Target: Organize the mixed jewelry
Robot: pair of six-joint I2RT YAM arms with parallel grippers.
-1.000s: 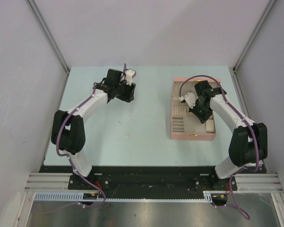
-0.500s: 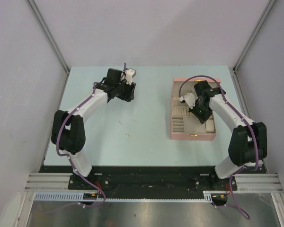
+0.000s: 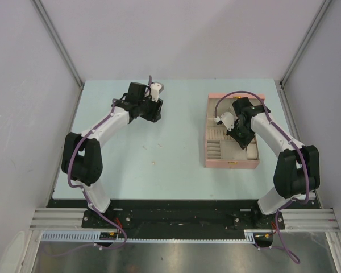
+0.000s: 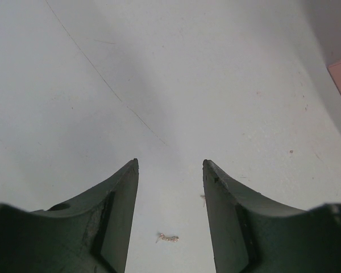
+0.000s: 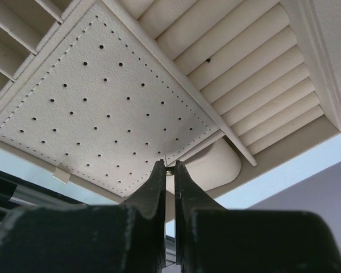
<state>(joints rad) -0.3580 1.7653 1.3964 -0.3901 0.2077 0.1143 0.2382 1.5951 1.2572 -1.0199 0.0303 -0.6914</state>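
The sorting looks only partly done. The right gripper point(image 5: 169, 166) is inside the open pink box point(image 3: 233, 165), with its jaws pressed together at the edge of the cream perforated pad point(image 5: 102, 108), next to the smooth rounded cushion. There may be a tiny glint at the tips, but it is too small to tell whether a piece is pinched there. No jewelry can be made out in the compartments that the pictures show. Well apart from the box, loose pieces lie on the bench point(image 3: 176, 114). In the left wrist view a small chain-like piece point(image 4: 168, 238) rests on the bare surface, below and between the jaws of the left gripper point(image 4: 170, 164), which stand apart and hold nothing. The overhead view shows a pale speck point(image 3: 153, 163) nearer the arm bases, between the two arms. Judging from this, at least these pieces have not yet been carried to the box, so most of the collecting and placing appears to be left.
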